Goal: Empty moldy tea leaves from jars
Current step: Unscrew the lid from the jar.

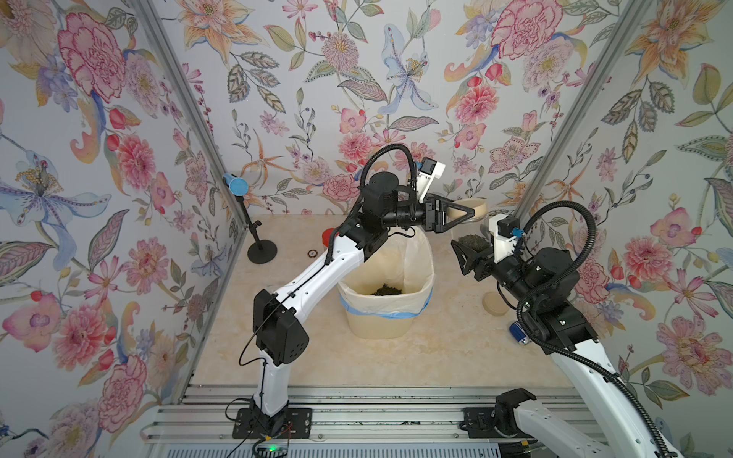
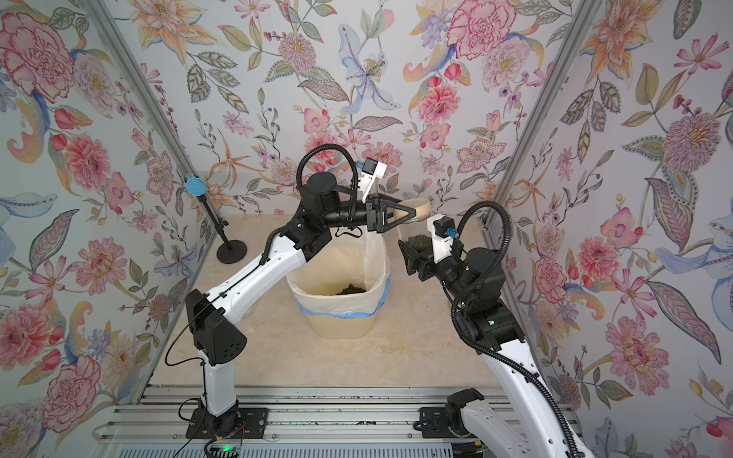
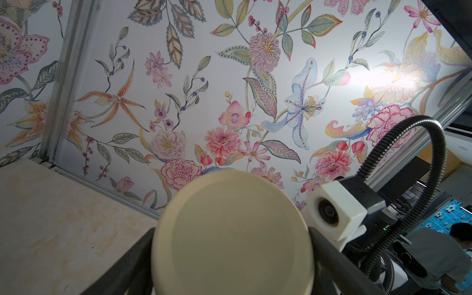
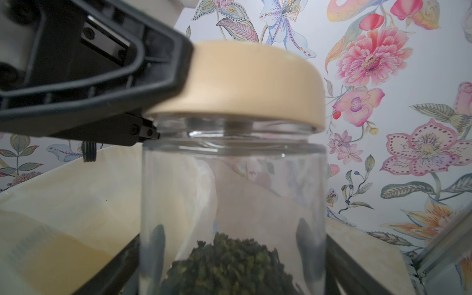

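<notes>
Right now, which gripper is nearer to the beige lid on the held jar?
Left. The left gripper clamps the lid by its rim; the right gripper holds the jar lower, around its glass body.

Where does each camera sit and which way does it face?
Top views: overhead by the arm bases, looking down on left arm, right arm, bin, table.
Left wrist: behind left hand, facing gripped lid and right wall.
Right wrist: behind right hand, facing held jar; left hand on lid.
Both wrist views share the lid.
</notes>
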Robot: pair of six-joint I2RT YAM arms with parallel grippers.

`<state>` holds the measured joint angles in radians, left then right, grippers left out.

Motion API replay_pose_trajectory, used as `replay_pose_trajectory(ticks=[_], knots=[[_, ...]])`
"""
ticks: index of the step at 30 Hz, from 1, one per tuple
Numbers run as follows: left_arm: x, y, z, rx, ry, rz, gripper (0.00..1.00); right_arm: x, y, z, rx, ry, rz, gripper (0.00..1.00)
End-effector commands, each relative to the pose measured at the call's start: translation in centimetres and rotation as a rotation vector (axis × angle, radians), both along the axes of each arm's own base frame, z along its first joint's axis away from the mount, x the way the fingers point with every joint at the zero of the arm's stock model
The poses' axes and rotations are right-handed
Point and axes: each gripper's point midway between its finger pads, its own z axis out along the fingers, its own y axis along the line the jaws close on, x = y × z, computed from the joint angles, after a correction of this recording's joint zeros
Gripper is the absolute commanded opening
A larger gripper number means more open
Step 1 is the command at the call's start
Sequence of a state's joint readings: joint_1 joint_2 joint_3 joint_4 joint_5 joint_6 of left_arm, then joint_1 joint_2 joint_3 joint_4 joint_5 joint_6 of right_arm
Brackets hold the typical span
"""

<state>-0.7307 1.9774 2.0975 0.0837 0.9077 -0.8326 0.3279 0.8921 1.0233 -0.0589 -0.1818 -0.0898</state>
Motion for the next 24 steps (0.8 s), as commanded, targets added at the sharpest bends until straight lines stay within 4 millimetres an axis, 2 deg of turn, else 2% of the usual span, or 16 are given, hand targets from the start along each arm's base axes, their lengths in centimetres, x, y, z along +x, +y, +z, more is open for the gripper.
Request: replay_pose_trajectory(ticks=[1, 7, 12, 15, 21, 24], knots=[[0.1, -0.5, 0.6, 0.026, -0.056, 0.048, 0.64, -0.3, -1.0, 3.8, -0.010, -0.118, -0.063, 0.43], [0.0, -1.4, 0.2, 0.075, -0.045, 0.074, 0.64, 0.2, -1.0, 3.7, -0.019, -0.127, -0.087, 0.42], [0.8, -1.1, -0.4, 0.114, -0.039, 0.134, 0.63, 0.7, -0.8, 3.5, -0.022, -0.128, -0.094, 0.42], [1.2, -0.5, 0.1, 0.127, -0.052, 0.189, 0.64, 0.8, -0.7, 3.2, -0.023, -0.124, -0.090, 0.43], [1.5, 0.7, 2.7, 0.102, -0.074, 0.247, 0.64, 0.8, -0.6, 2.6, -0.019, -0.116, -0.088, 0.43], [2.1, 2.2, 3.8, 0.098, -0.093, 0.303, 0.65, 0.6, -0.7, 2.5, -0.015, -0.117, -0.089, 0.43]])
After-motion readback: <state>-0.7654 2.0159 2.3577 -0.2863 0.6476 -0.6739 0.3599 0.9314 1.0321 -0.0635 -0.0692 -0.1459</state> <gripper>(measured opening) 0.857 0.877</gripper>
